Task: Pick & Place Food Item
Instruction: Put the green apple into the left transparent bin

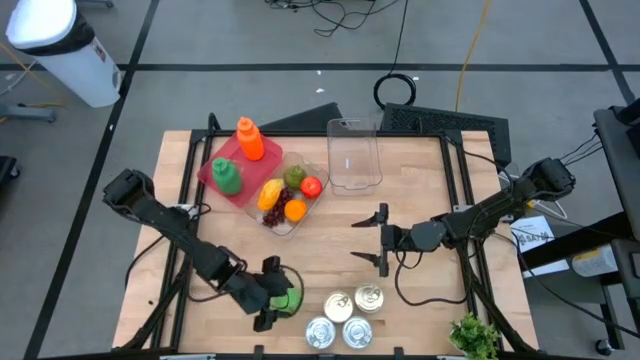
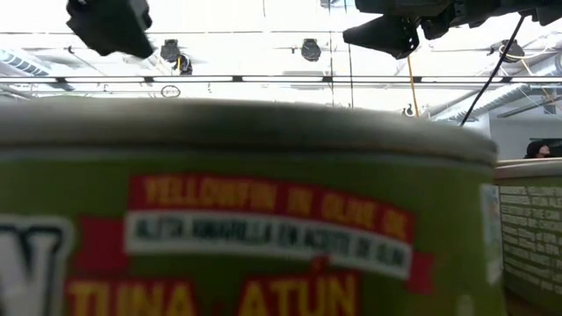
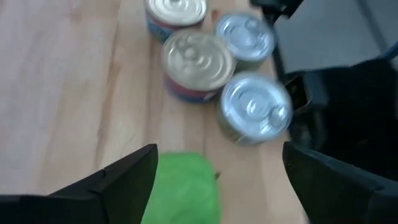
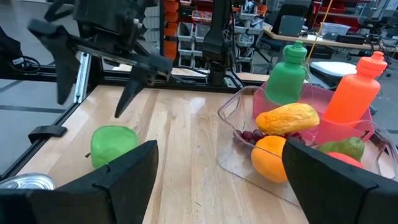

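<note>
Near the front edge of the wooden surface point(image 1: 200, 180) stand four round metal cans point(image 1: 345, 316) close together. Just left of them lies a green round fruit, like an apple point(image 1: 287, 300). The left tool point(image 1: 270, 293) is right over this green fruit, with one finger on each side. Its fingers are wide apart and it has hold of nothing; the fruit rests on the wood. At the near right corner sits a small bunch of green leaves point(image 1: 474, 335).

Farther back, on the right, the right tool point(image 1: 381, 239) hangs over bare wood. Its fingers are wide apart too, and it holds nothing.

Farther still, a clear plastic tray point(image 1: 318, 201) holds a yellow mango, an orange, a red apple, a green pear and dark grapes. Touching it on the left, a pink tray point(image 1: 206, 171) holds a green bottle point(image 1: 227, 176) and an orange bottle point(image 1: 249, 139). Right of those sits an empty clear plastic tub point(image 1: 354, 154).
</note>
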Motion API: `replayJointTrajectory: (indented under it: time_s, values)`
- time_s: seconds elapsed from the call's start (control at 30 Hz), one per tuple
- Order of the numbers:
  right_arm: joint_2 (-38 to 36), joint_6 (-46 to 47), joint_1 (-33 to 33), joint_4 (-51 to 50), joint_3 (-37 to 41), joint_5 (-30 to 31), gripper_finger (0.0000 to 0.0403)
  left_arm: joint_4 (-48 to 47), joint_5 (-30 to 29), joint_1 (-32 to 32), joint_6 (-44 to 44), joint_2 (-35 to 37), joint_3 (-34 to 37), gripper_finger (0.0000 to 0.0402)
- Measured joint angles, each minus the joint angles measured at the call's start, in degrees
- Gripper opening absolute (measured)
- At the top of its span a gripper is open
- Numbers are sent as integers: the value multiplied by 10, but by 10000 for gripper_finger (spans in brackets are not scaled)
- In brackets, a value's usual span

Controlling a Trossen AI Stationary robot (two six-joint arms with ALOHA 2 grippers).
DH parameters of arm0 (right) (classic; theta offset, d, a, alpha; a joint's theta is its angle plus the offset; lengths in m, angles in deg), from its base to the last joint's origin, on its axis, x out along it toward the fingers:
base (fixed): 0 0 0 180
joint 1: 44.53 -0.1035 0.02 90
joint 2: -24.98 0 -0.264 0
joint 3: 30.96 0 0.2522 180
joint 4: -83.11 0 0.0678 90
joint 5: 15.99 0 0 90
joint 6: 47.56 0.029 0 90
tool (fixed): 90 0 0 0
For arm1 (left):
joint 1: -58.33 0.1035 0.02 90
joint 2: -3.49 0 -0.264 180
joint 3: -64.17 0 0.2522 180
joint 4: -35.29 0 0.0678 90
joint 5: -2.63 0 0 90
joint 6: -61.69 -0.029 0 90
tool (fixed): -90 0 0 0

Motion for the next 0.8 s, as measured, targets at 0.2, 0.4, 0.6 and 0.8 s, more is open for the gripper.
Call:
replayJointTrajectory:
  time_s: [0.2, 0.4, 0.6, 0.8]
  values:
    - [0, 0, 0, -1, 0, 0, 322, -95, -20, -23, 6, -9, 1, 334]
    - [0, 0, 0, -3, 0, 0, 322, -150, 33, -51, 82, -13, 1, 322]
    - [0, 0, 0, -4, 0, 0, 322, -78, 58, -70, 135, -73, 2, 323]
    - [0, 7, 0, -4, 0, 0, 322, 47, 82, -62, 57, -135, 2, 320]
